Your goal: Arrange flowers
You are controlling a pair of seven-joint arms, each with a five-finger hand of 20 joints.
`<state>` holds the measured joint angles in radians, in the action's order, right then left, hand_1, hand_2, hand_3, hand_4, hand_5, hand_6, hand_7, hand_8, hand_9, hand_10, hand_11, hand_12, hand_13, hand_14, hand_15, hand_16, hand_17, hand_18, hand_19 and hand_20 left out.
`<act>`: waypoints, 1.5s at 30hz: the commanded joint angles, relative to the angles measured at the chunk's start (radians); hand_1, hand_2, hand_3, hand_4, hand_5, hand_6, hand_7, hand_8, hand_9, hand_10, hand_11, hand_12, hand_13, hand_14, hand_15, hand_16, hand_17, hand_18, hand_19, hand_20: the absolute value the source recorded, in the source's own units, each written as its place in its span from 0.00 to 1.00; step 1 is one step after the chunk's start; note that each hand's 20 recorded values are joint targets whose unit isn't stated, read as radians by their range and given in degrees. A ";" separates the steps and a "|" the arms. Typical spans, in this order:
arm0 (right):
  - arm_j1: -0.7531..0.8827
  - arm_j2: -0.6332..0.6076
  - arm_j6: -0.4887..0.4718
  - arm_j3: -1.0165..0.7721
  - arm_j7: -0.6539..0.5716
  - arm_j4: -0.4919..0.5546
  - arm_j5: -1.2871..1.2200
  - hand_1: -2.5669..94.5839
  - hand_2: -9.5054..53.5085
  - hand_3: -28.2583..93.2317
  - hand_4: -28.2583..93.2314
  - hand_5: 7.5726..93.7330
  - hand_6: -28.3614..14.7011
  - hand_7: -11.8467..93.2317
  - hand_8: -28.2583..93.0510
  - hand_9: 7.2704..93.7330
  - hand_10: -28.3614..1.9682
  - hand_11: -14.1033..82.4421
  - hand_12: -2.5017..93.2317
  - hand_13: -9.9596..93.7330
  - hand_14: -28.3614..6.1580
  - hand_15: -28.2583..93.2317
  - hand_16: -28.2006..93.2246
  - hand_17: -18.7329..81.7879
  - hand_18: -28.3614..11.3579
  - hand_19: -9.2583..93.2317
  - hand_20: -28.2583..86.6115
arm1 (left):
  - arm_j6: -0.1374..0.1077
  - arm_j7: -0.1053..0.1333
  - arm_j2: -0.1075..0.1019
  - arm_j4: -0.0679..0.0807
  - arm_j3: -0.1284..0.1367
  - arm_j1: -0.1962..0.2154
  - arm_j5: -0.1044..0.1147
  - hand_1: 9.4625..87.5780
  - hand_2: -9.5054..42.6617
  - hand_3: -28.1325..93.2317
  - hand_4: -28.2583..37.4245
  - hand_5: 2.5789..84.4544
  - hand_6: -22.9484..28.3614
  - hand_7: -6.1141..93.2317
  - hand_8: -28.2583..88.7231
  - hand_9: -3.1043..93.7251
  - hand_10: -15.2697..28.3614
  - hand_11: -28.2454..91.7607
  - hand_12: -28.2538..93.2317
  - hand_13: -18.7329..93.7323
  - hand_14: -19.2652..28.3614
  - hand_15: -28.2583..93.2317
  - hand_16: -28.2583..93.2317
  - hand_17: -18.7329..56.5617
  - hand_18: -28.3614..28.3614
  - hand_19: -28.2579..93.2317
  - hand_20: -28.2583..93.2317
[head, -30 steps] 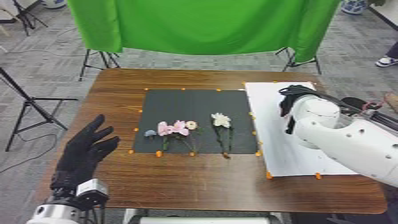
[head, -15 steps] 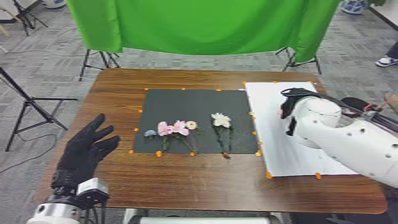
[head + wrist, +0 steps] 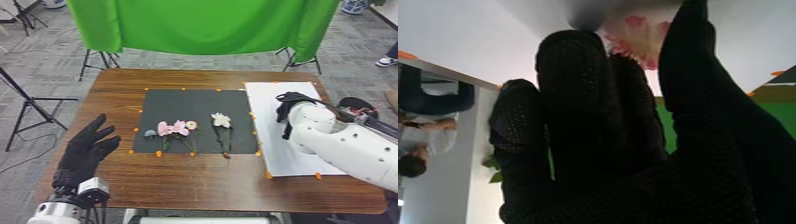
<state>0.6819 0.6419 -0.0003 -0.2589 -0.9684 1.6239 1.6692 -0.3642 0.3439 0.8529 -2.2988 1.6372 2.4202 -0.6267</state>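
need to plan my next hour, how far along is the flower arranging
Probably partway. Looks done: pink flowers and a white flower lie on the dark mat, blooms farther from the robot than their stems. In progress: the right hand is over the white sheet, near a pink-edged bloom; I can't tell if it holds it. Left: likely placing that bloom.

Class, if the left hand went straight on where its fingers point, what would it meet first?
Probably nothing on the table: the left hand points past the dark mat's left side, toward the green cloth beyond, though its height is unclear.
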 commanded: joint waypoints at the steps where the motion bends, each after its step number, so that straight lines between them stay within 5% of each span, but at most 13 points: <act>1: -0.064 0.001 0.150 0.124 0.001 -0.014 0.080 0.55 0.01 0.80 0.00 0.70 0.70 0.33 0.22 0.82 0.63 0.30 0.20 0.87 0.68 0.76 0.34 0.69 0.30 1.00 0.45 | 0.006 0.000 0.000 0.002 -0.002 0.002 0.001 0.26 0.33 0.75 0.12 0.37 0.61 0.14 0.18 0.31 0.77 0.44 0.32 0.34 0.98 0.71 0.13 0.16 1.00 0.71 0.22; 7: -0.106 -0.005 0.239 0.187 0.003 -0.016 0.123 0.60 0.00 0.80 0.00 0.81 0.74 0.34 0.24 0.94 0.73 0.22 0.30 0.92 0.74 0.73 0.36 0.72 0.32 1.00 0.47 | 0.005 0.000 0.004 0.002 0.000 0.007 -0.001 0.26 0.33 0.75 0.12 0.37 0.61 0.14 0.18 0.31 0.77 0.44 0.32 0.34 0.98 0.71 0.13 0.16 1.00 0.71 0.23; 16: -0.151 -0.013 0.309 0.223 0.008 -0.001 0.146 0.63 0.00 0.81 0.00 0.84 0.74 0.34 0.25 0.98 0.74 0.21 0.34 0.93 0.77 0.74 0.37 0.74 0.35 1.00 0.50 | -0.012 0.026 -0.017 -0.002 -0.003 0.018 0.018 0.26 0.33 0.75 0.11 0.37 0.61 0.14 0.18 0.31 0.77 0.44 0.32 0.34 0.98 0.71 0.13 0.16 1.00 0.71 0.23; 19: -0.157 -0.017 0.299 0.214 0.016 0.014 0.147 0.63 0.00 0.81 0.00 0.84 0.73 0.34 0.25 0.99 0.73 0.21 0.34 0.94 0.77 0.74 0.37 0.74 0.35 1.00 0.50 | -0.019 0.037 -0.028 -0.004 -0.001 0.027 0.027 0.26 0.33 0.75 0.11 0.37 0.61 0.14 0.18 0.31 0.77 0.44 0.32 0.34 0.98 0.71 0.13 0.16 1.00 0.71 0.23; 34: 0.087 -0.059 0.193 -0.048 0.079 0.272 0.122 0.63 0.00 0.83 0.00 0.86 0.71 0.32 0.26 1.00 0.70 0.23 0.34 0.94 0.76 0.74 0.37 0.75 0.34 1.00 0.52 | -0.017 0.025 -0.010 -0.016 0.027 0.048 0.014 0.26 0.33 0.75 0.11 0.37 0.61 0.14 0.18 0.31 0.77 0.44 0.32 0.34 0.98 0.71 0.13 0.16 1.00 0.71 0.23; 45: 0.182 -0.017 0.203 -0.074 0.073 0.306 0.120 0.63 0.00 0.83 0.00 0.86 0.70 0.31 0.27 1.00 0.69 0.23 0.34 0.94 0.76 0.74 0.37 0.75 0.34 1.00 0.52 | -0.014 0.012 0.004 -0.014 0.028 0.044 0.007 0.26 0.33 0.75 0.12 0.37 0.61 0.14 0.18 0.31 0.77 0.43 0.32 0.34 0.98 0.71 0.13 0.16 1.00 0.71 0.23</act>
<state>0.8301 0.5934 0.1947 -0.3564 -0.8921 1.9174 1.7831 -0.3740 0.3674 0.8430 -2.3075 1.6605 2.4578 -0.6133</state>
